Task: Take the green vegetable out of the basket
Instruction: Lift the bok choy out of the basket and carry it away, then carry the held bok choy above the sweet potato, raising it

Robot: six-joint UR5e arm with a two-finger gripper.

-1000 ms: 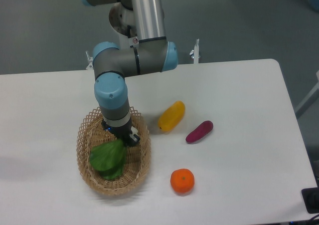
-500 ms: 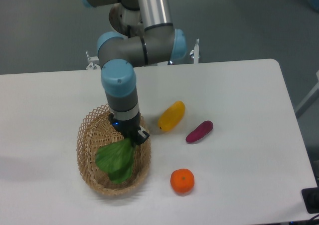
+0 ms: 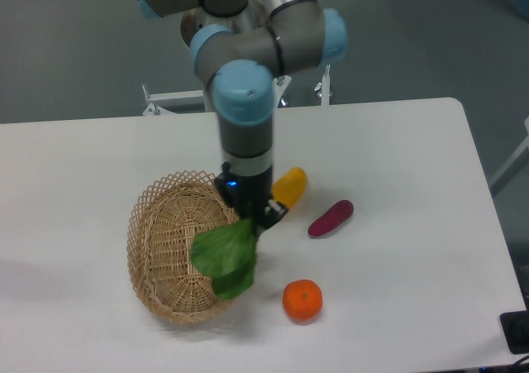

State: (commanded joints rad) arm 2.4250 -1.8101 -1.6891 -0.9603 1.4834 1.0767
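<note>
The green vegetable [image 3: 226, 255], broad dark leaves, hangs from my gripper [image 3: 257, 218] above the right rim of the oval wicker basket [image 3: 165, 253]. The gripper is shut on its upper end; the white stem is hidden between the fingers. The leaves overlap the basket's right edge. The inside of the basket shows nothing else in it.
A yellow oblong vegetable [image 3: 292, 184] lies right of the gripper, partly behind it. A purple vegetable [image 3: 331, 218] lies further right. An orange [image 3: 302, 299] sits at the front, right of the basket. The arm [image 3: 245, 117] rises from the back of the white table [image 3: 397, 158].
The gripper has moved right and up with the green vegetable, lifting it from the basket's middle to over the right rim. The arm swung right with it.
</note>
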